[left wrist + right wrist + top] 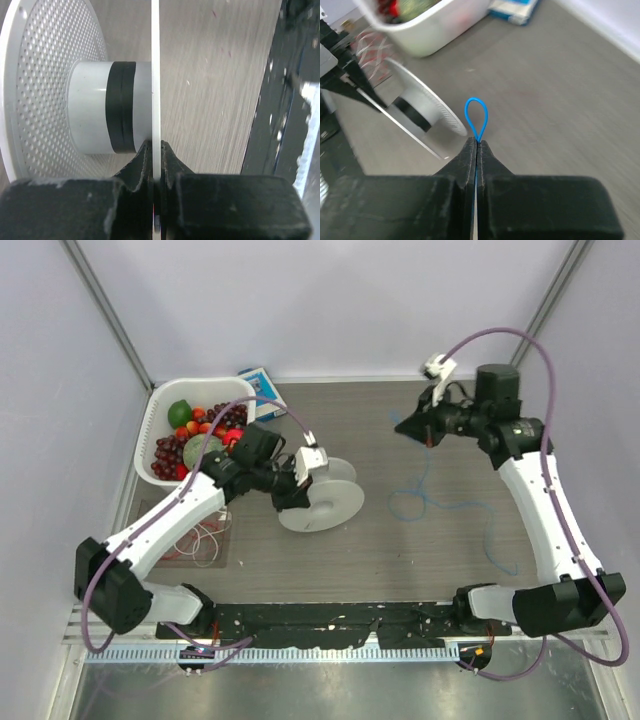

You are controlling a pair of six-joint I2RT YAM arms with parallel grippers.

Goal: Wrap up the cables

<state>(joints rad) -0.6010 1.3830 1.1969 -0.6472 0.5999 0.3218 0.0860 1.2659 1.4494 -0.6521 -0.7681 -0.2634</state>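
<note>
My left gripper [298, 487] is shut on one flange [155, 75] of a white perforated spool [325, 498]. The spool's hub carries a black band [122, 107]. My right gripper [407, 427] is raised over the far middle of the table and is shut on the thin blue cable [476, 116], with a small loop sticking out past the fingertips. The rest of the blue cable [425, 502] trails loosely over the table towards the right arm. Red and white cables [205, 536] lie looped at the left, beside the left arm. The spool also shows in the right wrist view [417, 114].
A white basket [158, 420] of fruit stands at the far left, and it also shows in the right wrist view [440, 30]. A blue box [262, 390] lies behind it. A black rail [330, 618] runs along the near edge between the arm bases.
</note>
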